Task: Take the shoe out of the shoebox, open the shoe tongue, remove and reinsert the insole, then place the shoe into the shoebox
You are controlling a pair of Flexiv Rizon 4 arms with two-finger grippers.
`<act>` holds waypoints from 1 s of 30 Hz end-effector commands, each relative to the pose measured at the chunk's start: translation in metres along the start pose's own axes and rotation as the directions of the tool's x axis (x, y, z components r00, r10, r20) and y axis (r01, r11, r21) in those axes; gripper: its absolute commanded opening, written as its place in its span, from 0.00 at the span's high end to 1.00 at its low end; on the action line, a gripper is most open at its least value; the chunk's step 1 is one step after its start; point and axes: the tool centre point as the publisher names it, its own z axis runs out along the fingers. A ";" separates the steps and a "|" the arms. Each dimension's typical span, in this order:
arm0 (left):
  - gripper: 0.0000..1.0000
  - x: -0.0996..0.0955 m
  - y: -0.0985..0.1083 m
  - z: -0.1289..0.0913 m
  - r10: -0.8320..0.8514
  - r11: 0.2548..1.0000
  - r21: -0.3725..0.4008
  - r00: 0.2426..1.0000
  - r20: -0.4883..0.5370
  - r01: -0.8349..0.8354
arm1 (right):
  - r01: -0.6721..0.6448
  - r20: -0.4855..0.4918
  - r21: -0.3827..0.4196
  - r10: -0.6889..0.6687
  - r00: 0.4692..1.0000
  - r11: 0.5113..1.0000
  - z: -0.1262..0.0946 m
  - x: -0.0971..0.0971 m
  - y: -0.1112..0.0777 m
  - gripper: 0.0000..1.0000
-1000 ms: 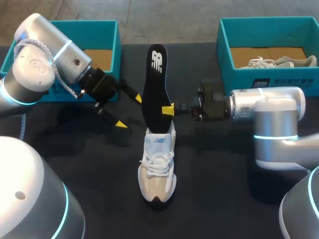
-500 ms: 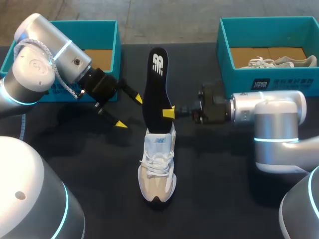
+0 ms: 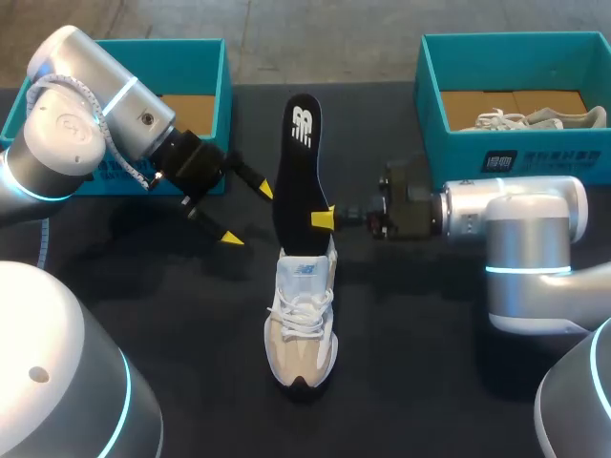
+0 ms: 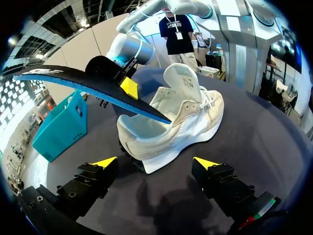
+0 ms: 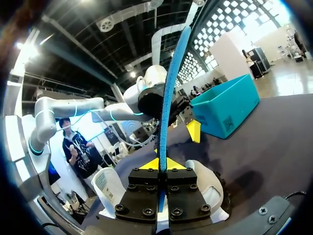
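Two things could go wrong: the right gripper (image 3: 325,218), pinched tight on the insole (image 3: 296,162) whose end sits in the shoe (image 3: 302,324) on the table (image 3: 430,382), may bend it or tip the shoe, since the left gripper (image 3: 246,215) is wide open and empty.

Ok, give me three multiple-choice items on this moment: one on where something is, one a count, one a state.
1. Where is the insole? A in a box; B lying inside the shoe; C in the right gripper, raised over the shoe.
2. How many teal boxes are there? A one; B two; C three.
3. The left gripper is: A open, empty; B shut on the insole; C shut on the shoe.
Key: 1 C, the yellow tips pinch the black insole from both sides; 2 B, one box sits at each far corner; 3 A, its fingers stand apart, touching nothing.
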 end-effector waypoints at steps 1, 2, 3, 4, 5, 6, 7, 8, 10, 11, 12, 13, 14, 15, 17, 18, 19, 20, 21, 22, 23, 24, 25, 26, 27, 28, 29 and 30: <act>0.00 0.000 0.000 0.000 0.000 1.000 -0.003 1.000 -0.001 0.000 | -0.003 0.013 0.001 0.003 1.000 1.000 -0.001 0.002 0.000 1.00; 0.00 0.000 0.000 0.000 0.000 1.000 -0.003 1.000 -0.001 0.000 | -0.003 0.016 0.002 0.003 1.000 1.000 -0.001 0.002 0.000 1.00; 0.00 0.000 0.000 0.000 0.000 1.000 -0.003 1.000 -0.001 0.000 | -0.004 0.018 0.002 0.004 1.000 1.000 -0.001 0.002 0.000 1.00; 0.00 0.000 0.000 0.000 0.000 1.000 -0.003 1.000 -0.001 0.000 | -0.006 0.019 0.002 0.005 1.000 1.000 -0.002 0.002 -0.001 1.00; 0.00 0.000 0.000 0.000 0.000 1.000 -0.003 1.000 -0.001 0.000 | -0.009 0.023 0.004 0.009 1.000 1.000 -0.002 0.002 -0.002 1.00; 0.00 0.000 0.000 0.000 0.000 1.000 -0.003 1.000 -0.001 0.000 | -0.011 0.025 0.004 0.011 1.000 1.000 -0.002 0.001 -0.003 1.00; 0.00 0.000 0.000 0.000 0.000 1.000 -0.003 1.000 -0.001 0.000 | -0.012 0.026 0.005 0.012 1.000 1.000 -0.002 0.001 -0.004 1.00; 0.00 0.000 0.000 0.000 0.000 1.000 -0.003 1.000 -0.001 0.000 | -0.014 0.027 0.004 0.014 1.000 1.000 -0.002 0.001 -0.005 1.00; 0.00 0.000 0.000 0.000 0.000 1.000 -0.003 1.000 -0.001 0.000 | -0.016 0.029 0.002 0.016 0.999 1.000 -0.003 0.001 -0.006 1.00; 0.00 0.000 0.000 0.000 0.000 1.000 -0.003 1.000 -0.001 0.000 | -0.017 0.030 0.001 0.017 0.999 1.000 -0.003 0.001 -0.007 1.00; 0.00 0.000 0.000 0.000 0.000 1.000 -0.003 1.000 -0.001 0.000 | -0.017 0.032 0.000 0.017 0.999 1.000 -0.003 0.001 -0.007 1.00; 0.00 0.000 0.000 0.000 0.000 1.000 -0.003 1.000 -0.001 0.000 | -0.016 0.034 -0.002 0.017 0.999 1.000 -0.003 0.001 -0.007 1.00; 0.00 0.000 0.000 0.000 0.000 1.000 -0.003 1.000 -0.001 0.000 | -0.016 0.034 -0.004 0.016 0.999 1.000 -0.004 0.002 -0.008 1.00; 0.00 0.000 0.000 0.000 0.000 1.000 -0.003 1.000 -0.001 0.000 | -0.015 0.036 -0.005 0.016 0.999 1.000 -0.004 0.002 -0.008 1.00; 0.00 0.000 0.000 0.000 0.000 1.000 -0.003 1.000 -0.001 0.000 | -0.014 0.038 -0.007 0.014 0.999 1.000 -0.004 0.002 -0.008 1.00; 0.00 0.000 0.000 0.000 0.000 1.000 -0.003 1.000 -0.001 0.000 | -0.013 0.042 -0.009 0.014 0.999 1.000 -0.004 0.002 -0.008 1.00; 0.00 0.000 0.000 0.000 0.000 1.000 -0.003 1.000 -0.001 0.000 | -0.014 0.044 -0.009 0.014 0.999 1.000 -0.004 0.002 -0.008 1.00; 0.00 0.000 0.000 0.000 0.000 1.000 -0.003 1.000 -0.001 0.000 | -0.014 0.047 -0.008 0.015 0.999 1.000 -0.003 0.003 -0.008 1.00; 0.00 0.000 0.000 0.000 0.000 1.000 -0.003 1.000 -0.001 0.000 | -0.016 0.052 -0.005 0.017 0.999 1.000 -0.003 0.003 -0.008 1.00; 0.00 0.000 0.000 0.000 0.000 1.000 -0.003 1.000 -0.001 0.000 | -0.020 0.056 -0.002 0.020 0.998 1.000 -0.002 0.003 -0.009 1.00; 0.00 0.000 0.000 0.000 0.000 1.000 -0.003 1.000 -0.001 0.000 | -0.023 0.060 0.001 0.022 0.998 1.000 -0.002 0.003 -0.009 1.00; 0.00 0.000 0.000 0.000 0.000 1.000 -0.003 1.000 -0.001 0.000 | -0.024 0.062 0.004 0.024 0.998 1.000 -0.001 0.003 -0.009 1.00; 0.00 0.000 0.000 0.000 0.000 1.000 -0.003 1.000 -0.001 0.000 | -0.025 0.064 0.005 0.025 0.998 1.000 -0.001 0.003 -0.010 1.00; 0.00 0.000 0.000 0.000 0.000 1.000 -0.003 1.000 -0.001 0.000 | -0.026 0.065 0.006 0.026 0.998 1.000 -0.001 0.003 -0.010 1.00; 0.00 0.000 0.000 0.000 0.000 1.000 -0.003 1.000 -0.001 0.000 | -0.027 0.066 0.006 0.027 0.997 1.000 -0.001 0.003 -0.011 1.00; 0.00 0.000 0.000 0.000 0.000 1.000 -0.003 1.000 -0.001 0.000 | -0.028 0.068 0.006 0.027 0.997 1.000 -0.001 0.003 -0.011 1.00; 0.00 0.000 0.000 0.000 0.000 1.000 -0.003 1.000 -0.001 0.000 | -0.028 0.070 0.005 0.028 0.997 1.000 -0.001 0.004 -0.012 1.00; 0.00 0.000 0.000 0.000 0.000 1.000 -0.003 1.000 -0.001 0.000 | -0.029 0.071 0.005 0.028 0.997 1.000 -0.001 0.004 -0.012 1.00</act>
